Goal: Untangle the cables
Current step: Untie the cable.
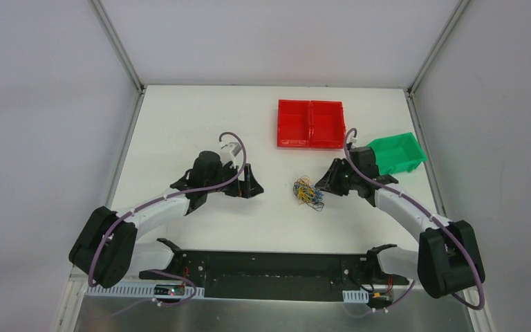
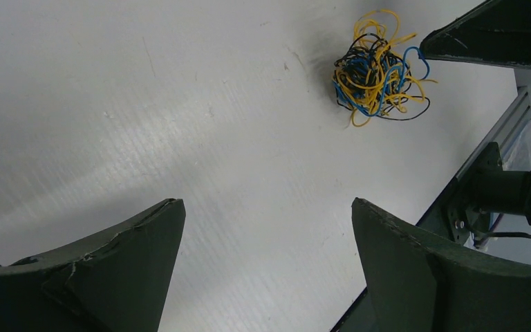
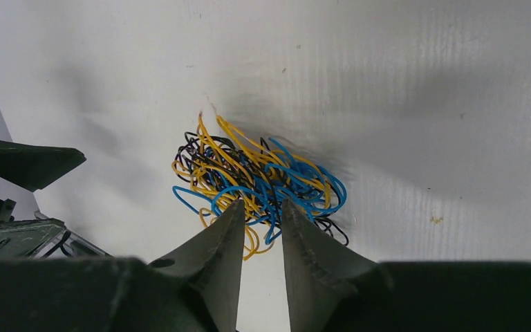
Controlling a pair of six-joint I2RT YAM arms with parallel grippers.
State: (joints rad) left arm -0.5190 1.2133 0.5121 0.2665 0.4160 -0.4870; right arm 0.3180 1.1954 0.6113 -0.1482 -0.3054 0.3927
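white table [image 1: 200, 124] held the cables [image 3: 256, 183] as one knotted clump between the arms. right gripper [image 3: 261, 207] was nearly pressed together at its edge, pinch unclear. left gripper [image 2: 266, 207] was spread, well apart. step needed one outer loop only, left pinning the rest.

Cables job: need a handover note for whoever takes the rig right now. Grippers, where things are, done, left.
Left gripper: wide open, empty, off to one side of the clump.
Right gripper: narrowly open, tips at the clump's edge, no strand clearly gripped.
Cables: yellow, blue and black, one knotted clump on the table, between the two grippers.
Done: nothing; no strand is separated.
Left: pull the strands apart.
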